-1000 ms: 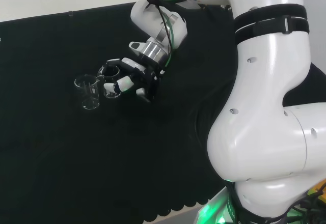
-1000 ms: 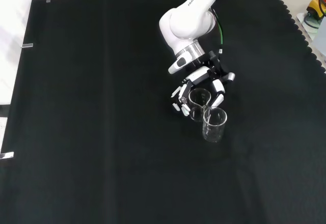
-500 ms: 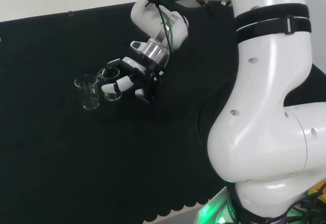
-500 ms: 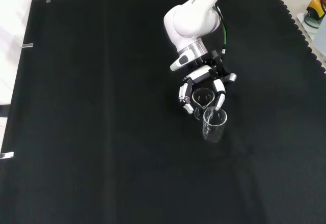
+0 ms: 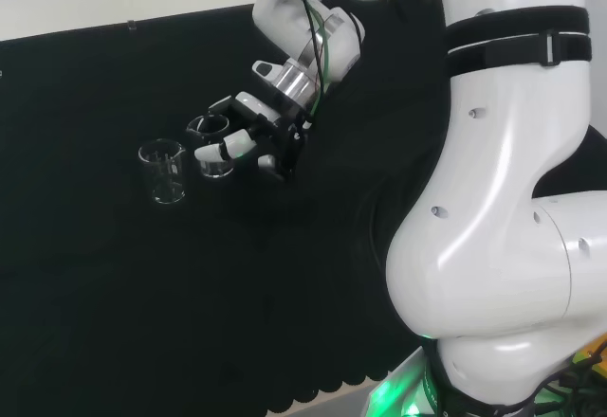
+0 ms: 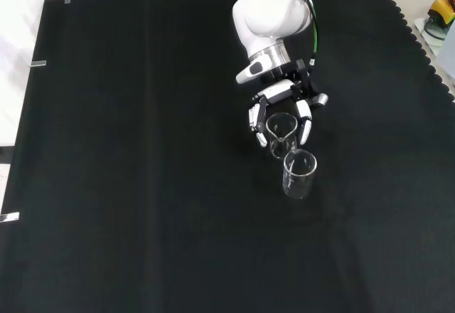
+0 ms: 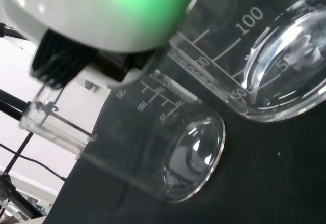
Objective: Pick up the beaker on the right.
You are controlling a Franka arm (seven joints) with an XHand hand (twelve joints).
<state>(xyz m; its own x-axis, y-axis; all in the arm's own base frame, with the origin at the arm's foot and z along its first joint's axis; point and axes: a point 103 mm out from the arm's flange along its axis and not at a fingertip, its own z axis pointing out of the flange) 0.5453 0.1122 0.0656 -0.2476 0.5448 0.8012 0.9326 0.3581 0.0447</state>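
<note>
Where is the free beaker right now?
In the front view, the free beaker stands on the cloth just below the held beaker that the hand grips.

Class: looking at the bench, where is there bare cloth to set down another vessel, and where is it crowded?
Crowded: mid-bench, where the hand curls round one beaker with a second beaker close beside it. Free: in the front view, the black cloth left of both beakers and the stretch below them.

Black cloth covers the bench, its edge scalloped. Both beakers, one held and one standing at its 5 o'clock, are clear glass with white graduation marks. The hand is black and white.
</note>
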